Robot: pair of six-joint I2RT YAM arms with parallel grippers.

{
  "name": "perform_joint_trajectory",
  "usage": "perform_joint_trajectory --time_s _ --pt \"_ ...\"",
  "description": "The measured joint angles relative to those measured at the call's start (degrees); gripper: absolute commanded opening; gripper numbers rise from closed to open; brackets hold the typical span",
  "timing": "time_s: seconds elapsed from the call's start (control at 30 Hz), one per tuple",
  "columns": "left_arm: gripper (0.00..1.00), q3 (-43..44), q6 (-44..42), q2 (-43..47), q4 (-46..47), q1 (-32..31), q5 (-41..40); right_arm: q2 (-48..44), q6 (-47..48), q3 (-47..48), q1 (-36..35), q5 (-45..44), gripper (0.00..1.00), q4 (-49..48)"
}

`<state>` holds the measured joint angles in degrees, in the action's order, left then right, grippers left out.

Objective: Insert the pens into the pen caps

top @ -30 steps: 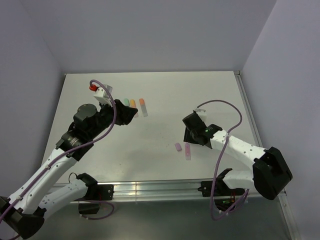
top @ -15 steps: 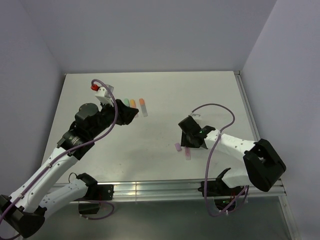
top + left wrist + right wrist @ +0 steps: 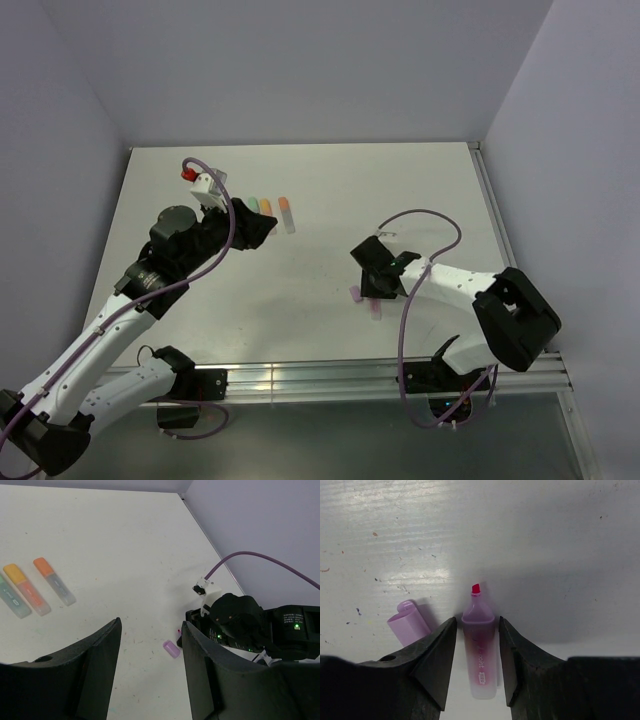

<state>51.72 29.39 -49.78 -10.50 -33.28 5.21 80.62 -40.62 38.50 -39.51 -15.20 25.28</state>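
Note:
The pink-purple pen (image 3: 479, 650) lies uncapped on the table, red tip pointing away, between the jaws of my right gripper (image 3: 477, 625). The jaws stand open on either side of its barrel, low over the table. The purple cap (image 3: 409, 622) lies just left of the left finger. In the top view the right gripper (image 3: 372, 288) covers most of the pen (image 3: 376, 310), with the cap (image 3: 355, 294) beside it. My left gripper (image 3: 262, 228) is open and empty, raised above the table. The cap also shows in the left wrist view (image 3: 171, 649).
Three markers with their caps on, one green (image 3: 254, 204) and two orange (image 3: 266, 208) (image 3: 286, 214), lie side by side beyond the left gripper. They also show in the left wrist view (image 3: 26, 590). The table's right rim (image 3: 497, 230) is to the right.
My right gripper has moved down over the pink-purple pen, and now straddles it. The left arm has hardly moved.

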Motion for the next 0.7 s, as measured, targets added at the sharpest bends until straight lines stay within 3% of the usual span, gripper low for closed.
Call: perform_joint_trajectory --time_s 0.27,0.37,0.4,0.5,0.7 --pt "0.57 0.00 0.02 -0.37 0.11 0.04 0.09 2.54 -0.07 2.03 -0.13 -1.31 0.34 0.90" --pt "0.57 0.00 0.02 -0.37 0.20 0.09 0.15 3.56 -0.31 2.95 -0.52 -1.73 0.21 0.90" --pt "0.57 0.00 0.02 -0.37 0.17 0.09 0.15 3.96 -0.48 3.28 -0.72 -1.84 0.11 0.90" --pt "0.56 0.00 0.02 -0.37 0.20 0.09 0.22 4.37 -0.83 3.80 -1.46 -2.40 0.01 0.94" --pt "0.55 0.00 0.15 -1.38 0.37 0.09 1.27 3.30 -1.70 4.59 -1.77 -3.58 0.00 5.55"
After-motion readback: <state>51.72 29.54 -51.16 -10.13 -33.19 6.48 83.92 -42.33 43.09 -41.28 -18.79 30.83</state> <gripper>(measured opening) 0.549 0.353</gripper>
